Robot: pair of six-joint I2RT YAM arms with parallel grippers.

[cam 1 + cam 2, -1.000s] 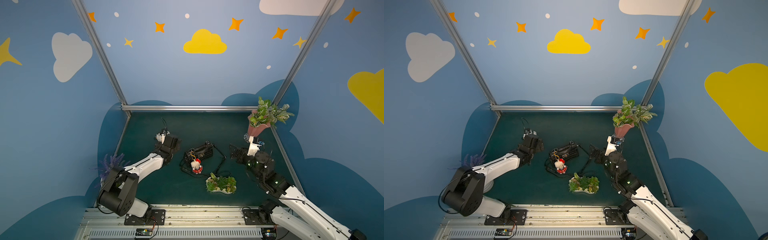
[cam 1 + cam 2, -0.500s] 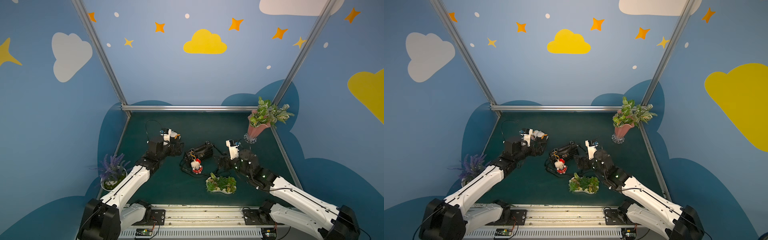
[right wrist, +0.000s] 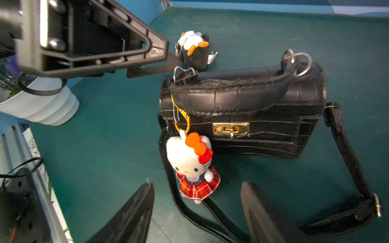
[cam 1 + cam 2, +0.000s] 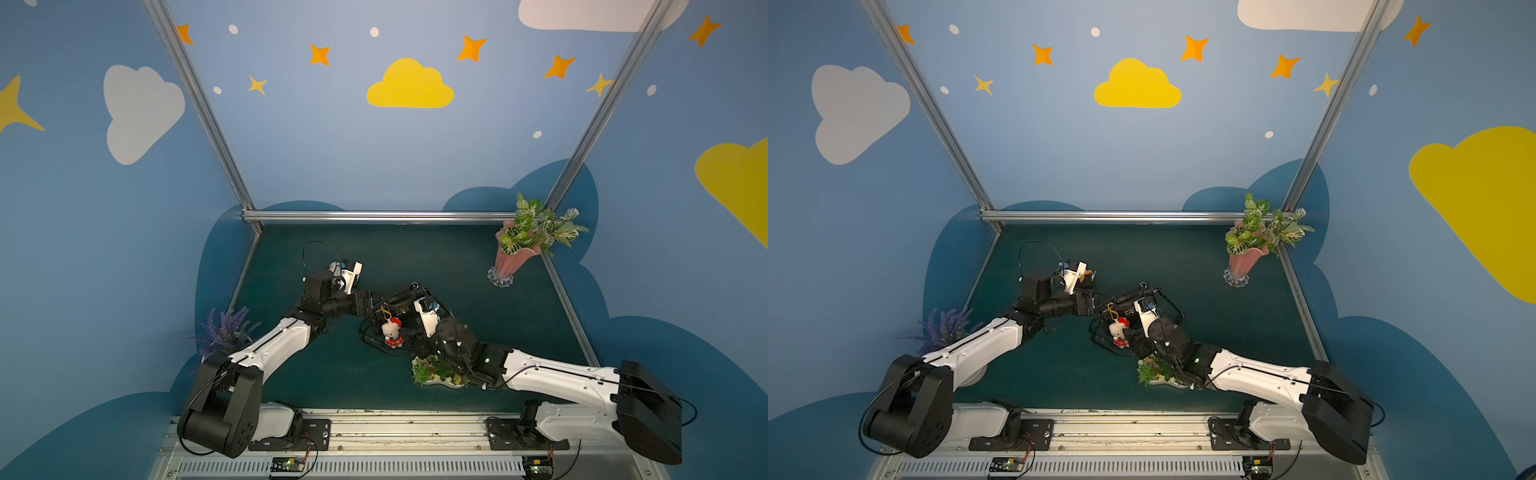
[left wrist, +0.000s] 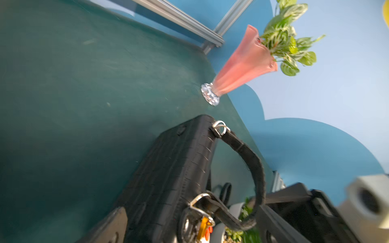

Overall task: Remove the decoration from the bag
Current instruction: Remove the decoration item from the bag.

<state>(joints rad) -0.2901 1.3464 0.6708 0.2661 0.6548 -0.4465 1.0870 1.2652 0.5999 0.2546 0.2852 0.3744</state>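
Note:
The black bag (image 3: 248, 109) lies on the green table, seen in both top views (image 4: 405, 297) (image 4: 1133, 297). The decoration, a white cat plush (image 3: 190, 162) with a red bow and plaid skirt, hangs from a gold clasp (image 3: 182, 117) on the bag's end ring. My right gripper (image 3: 195, 202) is open just short of the plush's skirt, above the shoulder strap (image 3: 347, 151). My left gripper (image 5: 193, 229) is open and straddles the bag's end by that ring (image 5: 200, 199). In a top view it sits left of the bag (image 4: 370, 305), and the right gripper (image 4: 409, 336) is beside the plush (image 4: 391, 330).
A small black and white plush (image 3: 194, 50) with orange parts lies loose behind the bag. A pink vase with leaves (image 4: 511, 257) stands at the back right. A lavender pot (image 4: 224, 332) stands front left. A low dish of greenery (image 4: 436, 372) sits under my right arm.
Both arms have reached in towards the bag. The left gripper came in from the left to the bag's end. The right gripper swung in from the right to the plush.

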